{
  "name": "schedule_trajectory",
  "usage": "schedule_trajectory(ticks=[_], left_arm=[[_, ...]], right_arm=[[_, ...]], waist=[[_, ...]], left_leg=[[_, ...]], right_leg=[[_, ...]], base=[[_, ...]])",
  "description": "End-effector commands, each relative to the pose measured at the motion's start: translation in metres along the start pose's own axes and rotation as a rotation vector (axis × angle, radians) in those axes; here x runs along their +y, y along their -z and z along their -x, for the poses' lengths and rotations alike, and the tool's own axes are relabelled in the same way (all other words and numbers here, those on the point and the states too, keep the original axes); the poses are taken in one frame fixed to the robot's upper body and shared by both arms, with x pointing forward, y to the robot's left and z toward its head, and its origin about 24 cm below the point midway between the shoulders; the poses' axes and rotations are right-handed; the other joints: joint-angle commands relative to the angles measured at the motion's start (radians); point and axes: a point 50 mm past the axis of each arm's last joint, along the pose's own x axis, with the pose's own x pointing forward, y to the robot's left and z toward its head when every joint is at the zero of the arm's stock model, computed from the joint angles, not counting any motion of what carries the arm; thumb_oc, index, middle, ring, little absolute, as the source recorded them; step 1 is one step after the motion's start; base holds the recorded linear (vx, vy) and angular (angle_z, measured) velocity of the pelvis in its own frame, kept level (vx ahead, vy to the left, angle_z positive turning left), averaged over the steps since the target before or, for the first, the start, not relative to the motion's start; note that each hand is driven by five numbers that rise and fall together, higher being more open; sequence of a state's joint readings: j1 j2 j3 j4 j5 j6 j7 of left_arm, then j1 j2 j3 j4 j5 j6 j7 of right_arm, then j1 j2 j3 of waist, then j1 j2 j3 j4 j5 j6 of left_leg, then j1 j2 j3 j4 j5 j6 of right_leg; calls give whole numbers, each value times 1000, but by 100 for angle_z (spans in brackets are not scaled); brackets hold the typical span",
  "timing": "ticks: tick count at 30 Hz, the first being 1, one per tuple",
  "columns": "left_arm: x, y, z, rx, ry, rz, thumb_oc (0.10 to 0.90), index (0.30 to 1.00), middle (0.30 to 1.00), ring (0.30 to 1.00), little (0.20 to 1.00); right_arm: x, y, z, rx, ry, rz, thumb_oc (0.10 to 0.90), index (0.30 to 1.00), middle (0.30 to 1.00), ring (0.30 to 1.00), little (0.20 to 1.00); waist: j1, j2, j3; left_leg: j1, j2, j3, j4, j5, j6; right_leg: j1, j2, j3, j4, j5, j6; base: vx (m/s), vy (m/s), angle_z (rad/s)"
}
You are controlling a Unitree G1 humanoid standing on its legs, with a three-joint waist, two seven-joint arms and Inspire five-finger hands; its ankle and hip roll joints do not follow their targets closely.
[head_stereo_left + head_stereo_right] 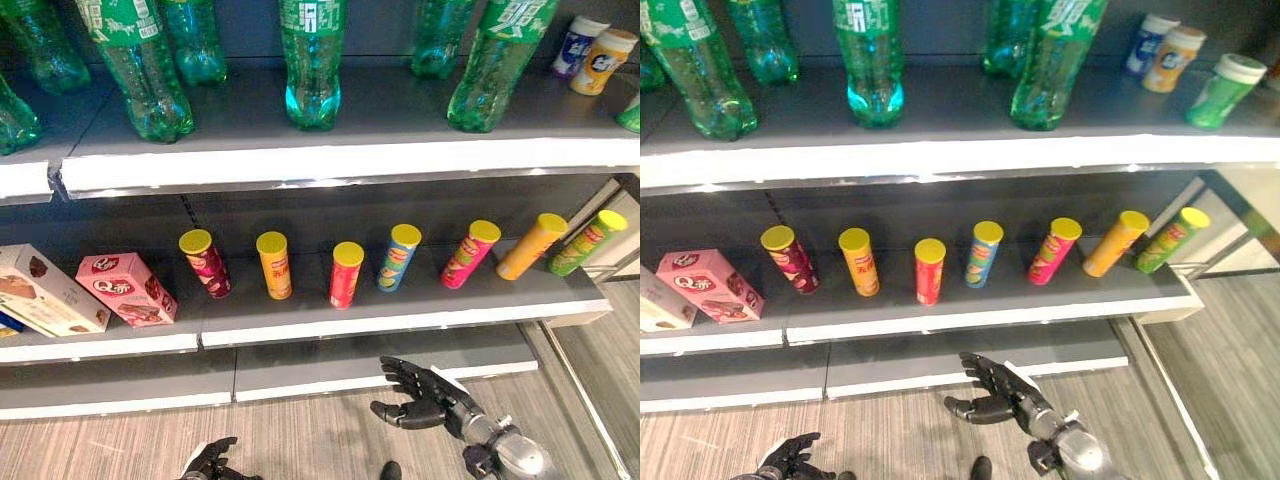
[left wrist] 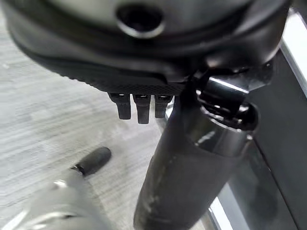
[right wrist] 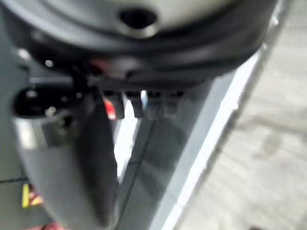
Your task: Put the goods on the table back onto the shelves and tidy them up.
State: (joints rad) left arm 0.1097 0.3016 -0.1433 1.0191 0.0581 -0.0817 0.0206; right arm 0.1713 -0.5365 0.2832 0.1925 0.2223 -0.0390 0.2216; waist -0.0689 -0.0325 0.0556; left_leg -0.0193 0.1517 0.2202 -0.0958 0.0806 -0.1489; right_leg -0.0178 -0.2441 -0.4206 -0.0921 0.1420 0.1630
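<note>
Seven chip cans with yellow lids stand in a spaced row on the middle shelf [image 1: 400, 318], which reads as stock already fronted toward the shelf edge. Going left to right, the far left of that shelf holds a pale snack box [image 1: 45, 290] and, just beside it, a pink snack box [image 1: 127, 288], both lying at an angle rather than squared up, so they probably want straightening. Next comes the dark red can [image 1: 205, 263], then the orange can [image 1: 275, 265], the red can [image 1: 345, 275], the blue can [image 1: 399, 257], the pink can [image 1: 469, 253], the long orange can [image 1: 530, 246] and the green can [image 1: 587, 241] near the shelf's right end. Their apparent lean grows toward the right, though that may be the camera's angle. Above, green soda bottles [image 1: 313, 62] stand apart along the top shelf [image 1: 350, 160], with small drink bottles [image 1: 603, 60] at its right.

Below, the left hand [image 1: 212, 462] hangs low over the floor with its fingers loosely relaxed and holding nothing. The right hand [image 1: 420, 393] hovers in front of the bottom shelf [image 1: 300, 372], fingers spread and relaxed, palm bare. No table shows, and neither hand carries goods, so the robot seems between placements.
</note>
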Motion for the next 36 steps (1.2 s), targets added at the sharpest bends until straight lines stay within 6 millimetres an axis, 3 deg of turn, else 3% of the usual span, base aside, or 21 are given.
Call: schedule_trajectory(ticks=[1, 12, 22, 36], left_arm=[[25, -31, -8, -89, -98, -9, 800, 900, 900, 900, 900], [25, -24, -5, -79, -107, 2, 800, 900, 900, 900, 900], [26, -23, -4, -84, -111, 3, 800, 900, 900, 900, 900], [32, -17, -2, -71, -120, -1, 800, 900, 900, 900, 900]], right_arm=[[-10, -52, -10, -257, 73, 110, 800, 900, 900, 900, 900], [-20, -73, -18, -321, 157, 187, 800, 900, 900, 900, 900], [-26, -64, -28, -255, 207, 203, 800, 900, 900, 900, 900], [-42, -77, -44, -245, 289, 252, 800, 900, 900, 900, 900]], waist=[[24, -3, 6], [65, -4, 8], [87, -7, 14], [127, 6, 33]], left_leg=[[46, 53, 28, 9, -48, -66], [35, 41, -3, 9, -48, -59], [23, 39, -20, 9, -44, -58], [-1, 44, -49, 9, -51, -63]], right_leg=[[53, -89, -40, 46, -15, 83], [77, -101, -78, 46, -12, 84], [83, -104, -95, 47, -13, 85], [78, -101, -109, 43, -23, 93]], base=[[4, 5, 22], [13, 7, 11], [8, -3, 6], [16, -5, 5]])
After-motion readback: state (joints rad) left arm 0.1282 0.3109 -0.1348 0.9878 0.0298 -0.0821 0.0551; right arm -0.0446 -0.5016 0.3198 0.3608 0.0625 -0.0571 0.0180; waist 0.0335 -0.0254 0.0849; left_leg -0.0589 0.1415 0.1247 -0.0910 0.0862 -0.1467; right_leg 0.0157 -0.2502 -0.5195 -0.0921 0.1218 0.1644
